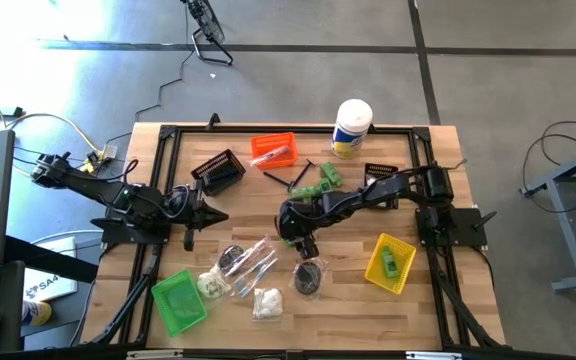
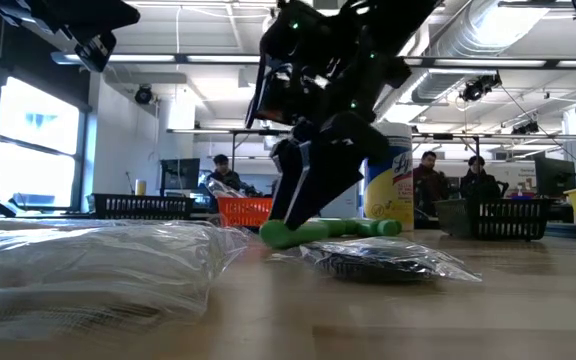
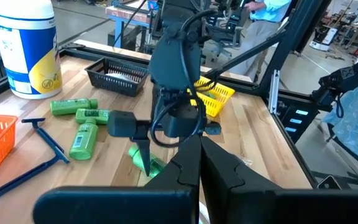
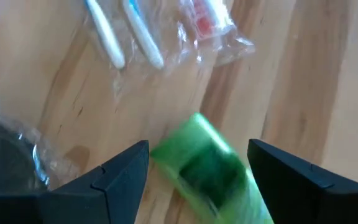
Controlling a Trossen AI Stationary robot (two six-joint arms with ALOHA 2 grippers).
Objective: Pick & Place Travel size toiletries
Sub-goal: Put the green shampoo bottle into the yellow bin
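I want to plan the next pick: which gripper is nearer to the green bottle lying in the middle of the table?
The right gripper: it hangs open directly over the green bottle, one finger on each side. The left gripper waits shut, well off toward the left side.

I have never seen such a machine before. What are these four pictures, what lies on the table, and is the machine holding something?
It is a robot with two dark arms at a wooden table; each arm ends in a two-finger gripper. One picture looks straight down from above, one looks level across the table top, and two come from cameras on the arms' wrists.

On the table lie small toiletries: green bottles, clear packets, bags of white puffs and a dark bundle. Around them stand little bins: orange, yellow, green, black. A tall white canister stands at the far edge.

The right gripper is open, with a green bottle lying between its fingers on the wood, so nothing is gripped. The left gripper waits at the side, shut and empty.
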